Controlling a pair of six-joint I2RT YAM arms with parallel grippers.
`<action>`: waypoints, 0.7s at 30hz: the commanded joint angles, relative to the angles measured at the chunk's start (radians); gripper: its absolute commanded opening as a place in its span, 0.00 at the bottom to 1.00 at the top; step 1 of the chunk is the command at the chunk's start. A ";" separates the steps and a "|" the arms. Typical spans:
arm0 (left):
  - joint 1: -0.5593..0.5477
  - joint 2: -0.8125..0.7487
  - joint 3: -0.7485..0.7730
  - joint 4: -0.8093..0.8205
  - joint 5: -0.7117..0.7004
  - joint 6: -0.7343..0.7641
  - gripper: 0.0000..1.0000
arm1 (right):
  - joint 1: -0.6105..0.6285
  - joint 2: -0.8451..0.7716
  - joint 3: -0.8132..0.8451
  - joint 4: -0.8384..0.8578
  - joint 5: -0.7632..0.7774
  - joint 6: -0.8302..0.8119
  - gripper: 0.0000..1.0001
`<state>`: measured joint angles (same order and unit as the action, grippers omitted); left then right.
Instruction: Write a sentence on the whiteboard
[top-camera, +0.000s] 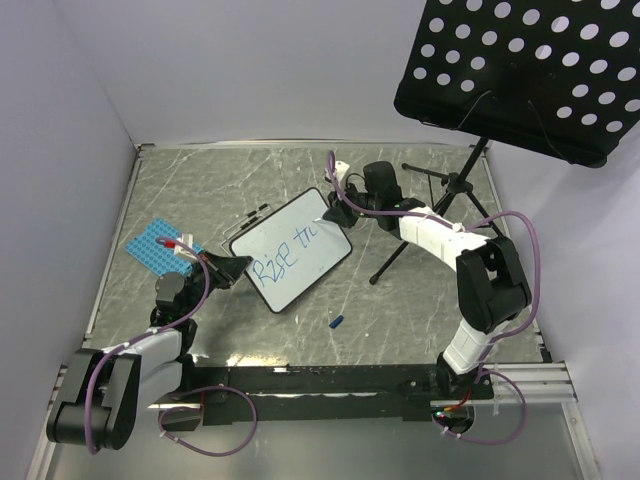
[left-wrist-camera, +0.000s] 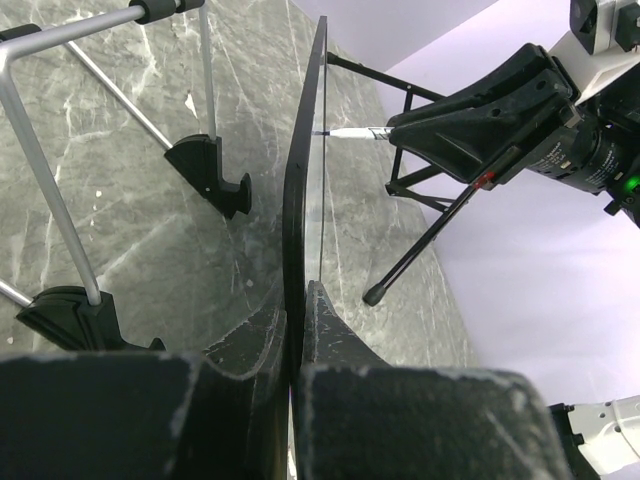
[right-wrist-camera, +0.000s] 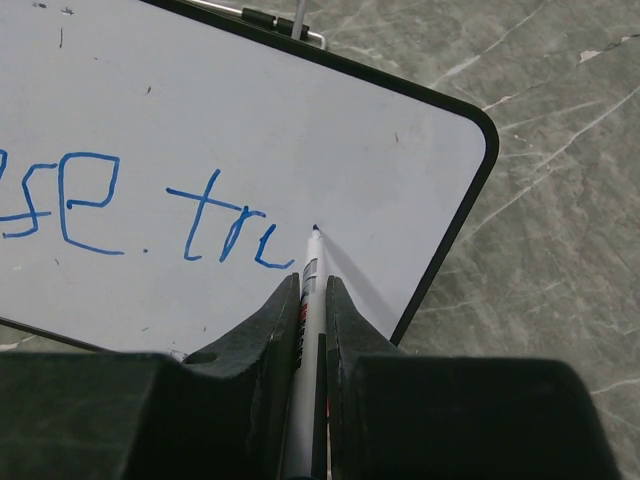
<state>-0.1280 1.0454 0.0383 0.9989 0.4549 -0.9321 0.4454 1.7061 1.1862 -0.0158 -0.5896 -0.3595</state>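
Observation:
The whiteboard stands tilted on the table, its black frame edge-on in the left wrist view. My left gripper is shut on the board's near left edge. My right gripper is shut on a white marker; its blue tip touches the board just right of the writing. The sentence in blue reads about "Rise tru" in one line; its end shows in the right wrist view.
A black perforated music-stand tray hangs at the back right on a tripod behind the board. A blue studded plate lies at the left. A small blue cap lies in front of the board. The board's wire stand legs show.

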 joint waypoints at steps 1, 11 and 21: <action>-0.004 0.002 -0.054 0.084 0.033 0.026 0.01 | -0.005 0.012 0.029 -0.006 -0.013 -0.009 0.00; -0.004 0.002 -0.060 0.083 0.013 0.021 0.01 | -0.005 -0.034 -0.053 -0.012 -0.022 -0.033 0.00; -0.004 -0.015 -0.063 0.066 0.002 0.019 0.01 | -0.004 -0.074 -0.118 -0.029 -0.047 -0.047 0.00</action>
<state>-0.1276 1.0534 0.0383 0.9955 0.4416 -0.9478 0.4397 1.6722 1.0966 -0.0170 -0.6106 -0.3847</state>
